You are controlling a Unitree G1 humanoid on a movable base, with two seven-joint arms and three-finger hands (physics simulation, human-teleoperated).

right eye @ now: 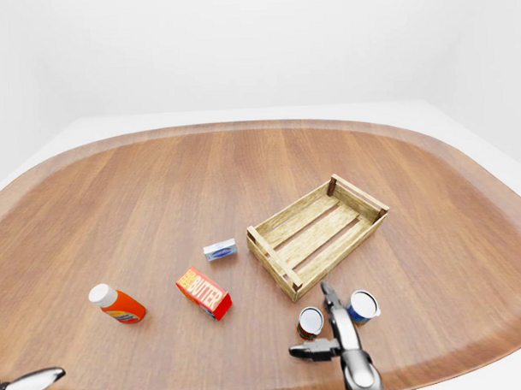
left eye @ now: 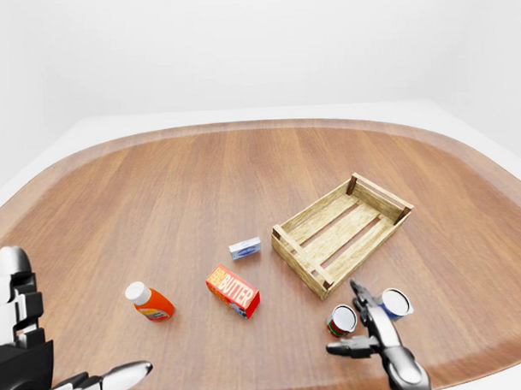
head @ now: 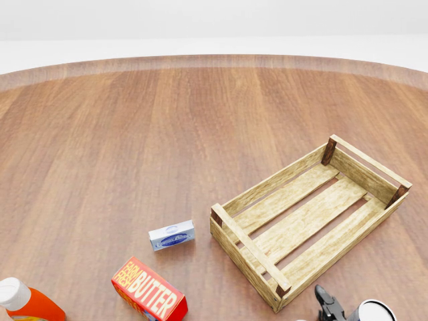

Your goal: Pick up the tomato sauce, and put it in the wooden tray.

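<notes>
Pretty clearly a bare simulated test scene, not a real room: just a big rounded wooden table (left eye: 200, 188) sitting in a blank white space with plain walls and floor. The only homey hint is the grocery stuff on it, like a butter box (left eye: 232, 292), an orange bottle (left eye: 149, 302), two cans (right eye: 337, 315) and a slatted wooden tray (left eye: 341, 232).

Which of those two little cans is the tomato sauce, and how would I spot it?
Find the wooden tray on the round table, then look just below its near corner in the left-eye view, where two cans stand by the right robot hand. The tomato sauce is the left one, red and green, while its neighbour is blue.
</notes>
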